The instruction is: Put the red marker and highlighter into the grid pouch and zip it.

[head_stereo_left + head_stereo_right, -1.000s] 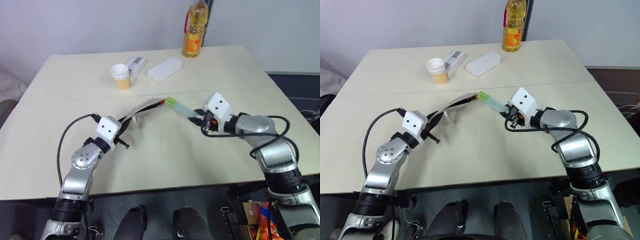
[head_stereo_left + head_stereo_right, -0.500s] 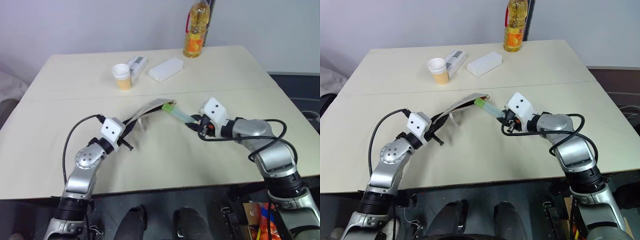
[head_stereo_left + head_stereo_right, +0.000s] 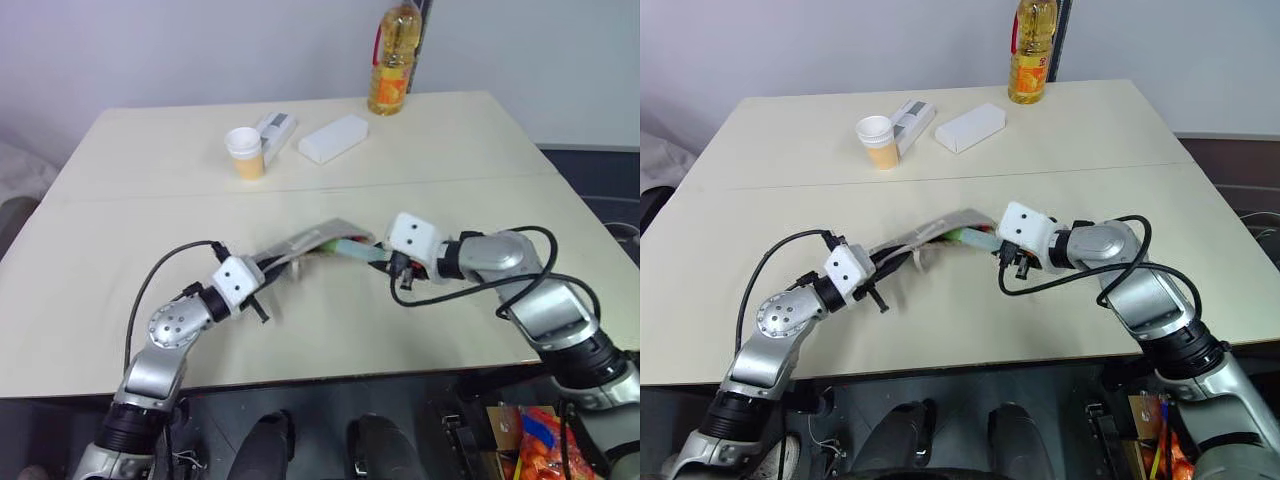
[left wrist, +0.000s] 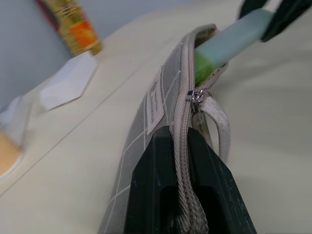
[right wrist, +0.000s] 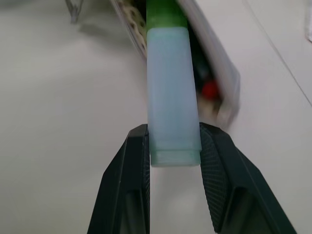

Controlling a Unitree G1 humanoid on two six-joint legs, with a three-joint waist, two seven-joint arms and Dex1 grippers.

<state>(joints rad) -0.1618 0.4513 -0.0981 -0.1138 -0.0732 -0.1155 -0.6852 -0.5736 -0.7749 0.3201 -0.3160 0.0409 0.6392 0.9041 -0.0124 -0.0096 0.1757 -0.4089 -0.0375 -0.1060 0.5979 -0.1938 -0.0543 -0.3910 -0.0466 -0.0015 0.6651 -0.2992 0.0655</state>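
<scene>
The grid pouch (image 3: 300, 243) is held off the table at mid-table, mouth open toward my right arm. My left gripper (image 4: 179, 134) is shut on its zipper edge at the near end, beside the white pull cord (image 4: 219, 131). My right gripper (image 5: 173, 134) is shut on the pale end of the highlighter (image 5: 171, 92). The highlighter's green cap is inside the pouch mouth (image 4: 207, 44). A red tip of the red marker (image 5: 209, 90) shows inside the pouch beside the highlighter. Both grippers also show in the head views, the left gripper (image 3: 262, 272) and the right gripper (image 3: 385, 262).
At the far side stand a paper cup (image 3: 244, 152), a small grey-white device (image 3: 272, 128), a white plastic box (image 3: 331, 137) and a bottle of yellow liquid (image 3: 390, 60). A seam crosses the table (image 3: 520, 180) behind the pouch.
My right gripper has carried the highlighter leftward, and its green cap has entered the pouch mouth. My left gripper has drawn the pouch's near end slightly back and to the right.
</scene>
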